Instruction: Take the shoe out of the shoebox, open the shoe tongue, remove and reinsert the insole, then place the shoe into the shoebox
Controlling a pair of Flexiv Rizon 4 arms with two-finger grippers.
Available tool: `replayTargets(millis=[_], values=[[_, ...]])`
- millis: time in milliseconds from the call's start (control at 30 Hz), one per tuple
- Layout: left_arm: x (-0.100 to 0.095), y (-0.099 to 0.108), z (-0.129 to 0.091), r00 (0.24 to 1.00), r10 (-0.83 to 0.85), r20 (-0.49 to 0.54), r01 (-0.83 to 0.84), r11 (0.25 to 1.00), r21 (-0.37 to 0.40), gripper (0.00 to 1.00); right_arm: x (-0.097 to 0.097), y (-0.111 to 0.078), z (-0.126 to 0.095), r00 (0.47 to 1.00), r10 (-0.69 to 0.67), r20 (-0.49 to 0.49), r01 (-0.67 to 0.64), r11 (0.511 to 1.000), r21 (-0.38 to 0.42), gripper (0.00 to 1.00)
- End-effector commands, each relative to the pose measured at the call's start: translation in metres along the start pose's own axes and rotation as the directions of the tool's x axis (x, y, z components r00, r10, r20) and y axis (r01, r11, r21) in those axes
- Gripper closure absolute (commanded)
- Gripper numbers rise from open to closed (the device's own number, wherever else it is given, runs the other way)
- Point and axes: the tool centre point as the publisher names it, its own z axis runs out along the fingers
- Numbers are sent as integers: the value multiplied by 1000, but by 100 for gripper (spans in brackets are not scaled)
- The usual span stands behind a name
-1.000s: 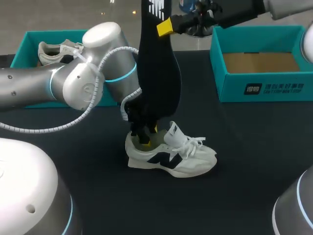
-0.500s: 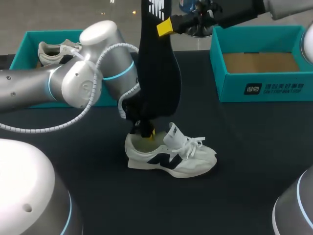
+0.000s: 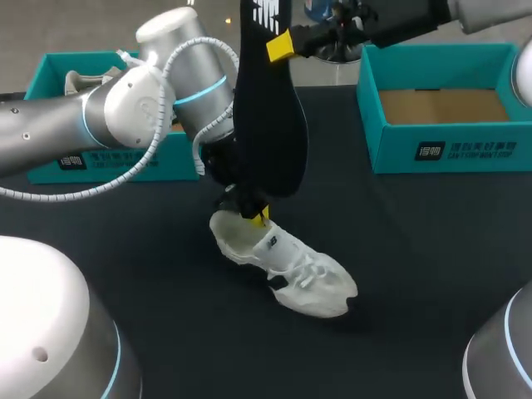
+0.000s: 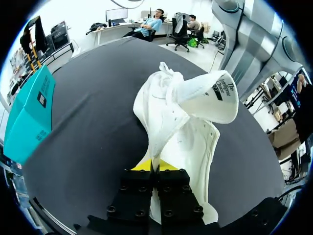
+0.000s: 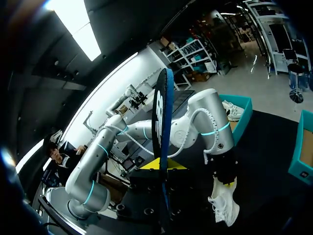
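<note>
The white sneaker (image 3: 287,268) lies tilted on the dark table, toe toward the front right. My left gripper (image 3: 256,216) is shut on the thin edge of its collar. In the left wrist view the gripper (image 4: 155,170) pinches that white rim, and the shoe (image 4: 168,115) stretches ahead with its tongue (image 4: 211,98) folded outward. High above, my right gripper (image 3: 281,46) is shut on the black insole (image 3: 268,125), which hangs down in front of the left gripper. The right wrist view shows the insole (image 5: 160,110) edge-on between the fingers of the right gripper (image 5: 164,169), with the sneaker (image 5: 225,205) far below.
An open teal shoebox (image 3: 445,154) with a brown floor stands at the back right. A second teal box (image 3: 108,160) at the back left holds another shoe (image 3: 79,83). My left arm (image 3: 125,125) crosses in front of that box. A teal box (image 4: 29,117) also shows beside the left gripper.
My left gripper has shut on the sneaker's collar and risen slightly. The shoe has swung, its toe now pointing toward the front right, and it leans over. The right arm and insole stayed still.
</note>
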Motion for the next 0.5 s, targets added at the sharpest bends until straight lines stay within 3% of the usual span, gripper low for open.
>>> replayTargets(millis=[33,300,500], values=[[-12,0,-9,979,114,-169,-116,993,-1,100,0,1,2,1000,1,2,-1,1000,1,100],[-4,-19,-2,873,342,-347,-372,928,-20,100,0,1,2,1000,1,2,-1,1000,1,100],[-1,-30,10,810,404,-425,-451,893,-11,100,0,1,2,1000,1,2,-1,1000,1,100]])
